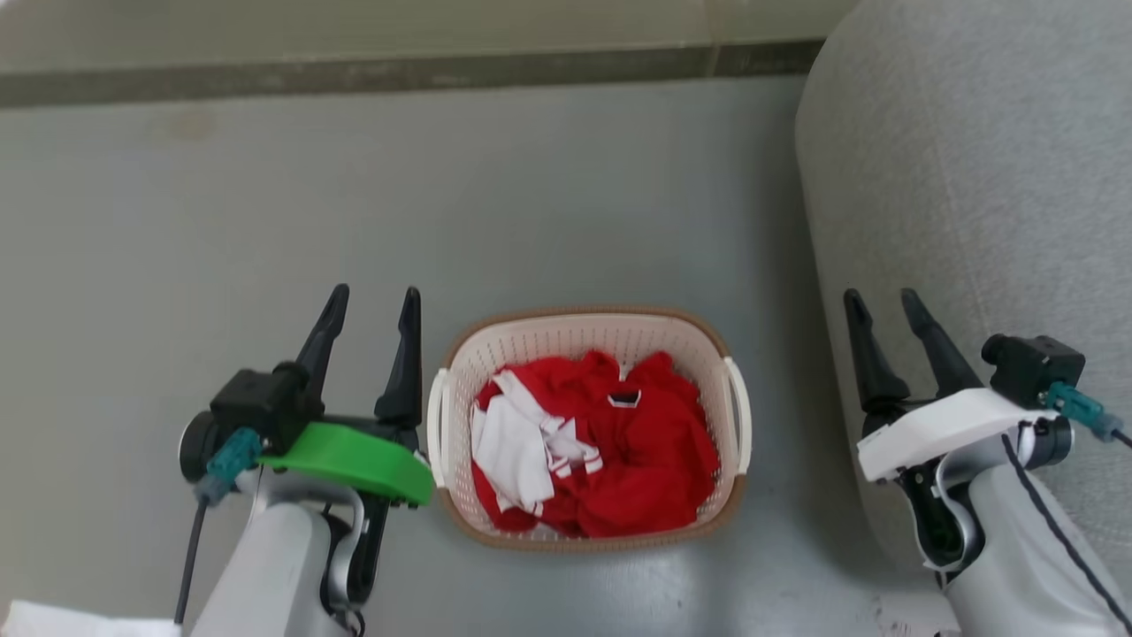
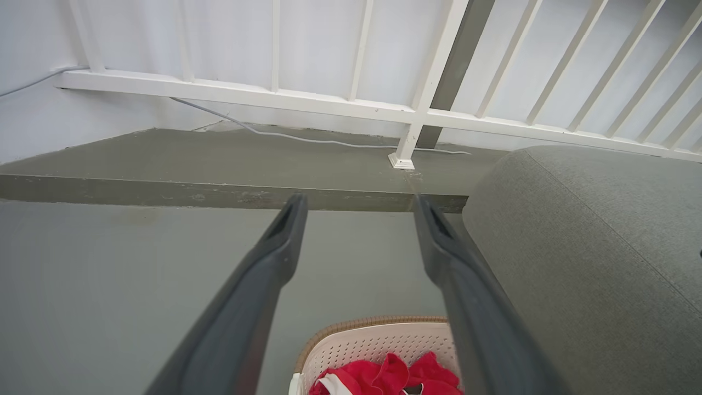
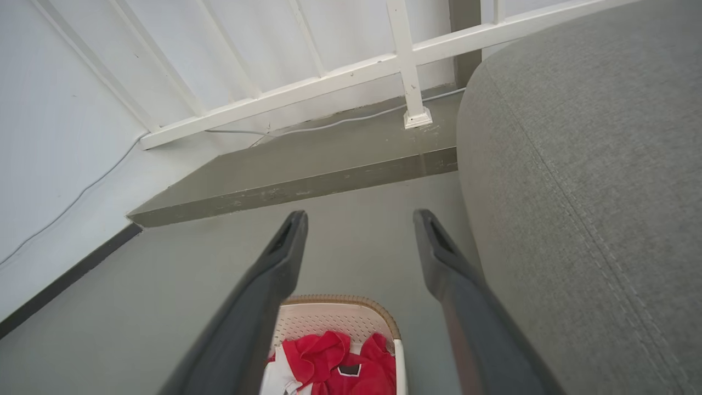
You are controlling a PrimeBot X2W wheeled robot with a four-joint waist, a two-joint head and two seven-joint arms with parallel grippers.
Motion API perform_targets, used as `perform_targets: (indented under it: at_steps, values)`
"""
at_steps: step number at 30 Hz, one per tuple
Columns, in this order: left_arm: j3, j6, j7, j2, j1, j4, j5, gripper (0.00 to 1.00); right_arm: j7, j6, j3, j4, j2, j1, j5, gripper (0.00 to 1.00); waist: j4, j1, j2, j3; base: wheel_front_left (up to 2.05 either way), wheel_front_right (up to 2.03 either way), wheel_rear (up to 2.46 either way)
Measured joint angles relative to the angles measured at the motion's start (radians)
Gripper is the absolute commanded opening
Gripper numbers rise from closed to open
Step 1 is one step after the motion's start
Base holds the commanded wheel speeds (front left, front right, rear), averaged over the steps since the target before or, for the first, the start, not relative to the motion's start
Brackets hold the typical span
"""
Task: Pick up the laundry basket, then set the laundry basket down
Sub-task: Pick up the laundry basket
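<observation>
Grey floor [image 1: 265, 221] all round, with a darker raised step [image 1: 354, 75] along the far edge and a white railing [image 2: 329, 104] standing on it. A thin pale cable [image 2: 307, 140] trails across that step. Off to the robot's right is a big grey fabric couch [image 1: 973, 177].

So the laundry basket [image 1: 584, 312] sits on the floor right in the middle of the head view, between the two arms, loaded with red clothes [image 1: 637, 442] and a white piece [image 1: 513, 442] bunched on the robot's left side. Its two white handles, one [image 1: 436, 416] on the left and one [image 1: 741, 411] on the right, both have nothing on them.

The left gripper [image 1: 376, 294] hangs just beside the basket's left handle, fingers spread apart with nothing between them, not touching the basket as far as the head view shows. The right gripper [image 1: 880, 298] is further out from the other handle, over by the couch, also spread wide and carrying nothing. Both wrist views show the basket's far end peeking in at the bottom, under parted fingers.
</observation>
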Motion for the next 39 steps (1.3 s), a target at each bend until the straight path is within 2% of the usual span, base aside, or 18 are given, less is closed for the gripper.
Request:
perform_targets:
  at_steps: [7, 25, 37, 39]
  values:
    - [-0.021, 0.000, 0.000, -0.001, -0.081, 0.064, -0.032, 1.00, 0.005, 0.000, 0.001, 0.089, -0.025, -0.068, 0.002, 1.00, 0.013, 0.0000, 0.0000, 0.092, 0.00, 0.00, 0.00]
    - [-0.110, 0.000, 0.000, -0.006, -0.281, 0.326, -0.116, 1.00, 0.051, 0.009, 0.038, 0.311, -0.029, -0.253, 0.019, 1.00, 0.055, 0.0001, 0.0000, 0.317, 0.00, 0.00, 0.00]
    - [-0.181, -0.001, 0.000, -0.009, -0.421, 0.486, -0.197, 1.00, 0.105, 0.009, 0.102, 0.416, -0.026, -0.374, 0.043, 1.00, 0.074, 0.0000, 0.0000, 0.467, 0.00, 0.00, 0.00]
    - [-0.192, -0.014, 0.000, -0.011, -0.444, 0.507, -0.218, 1.00, 0.106, 0.009, 0.117, 0.423, -0.026, -0.388, 0.053, 1.00, 0.075, 0.0000, 0.0000, 0.489, 0.00, 0.00, 0.00]
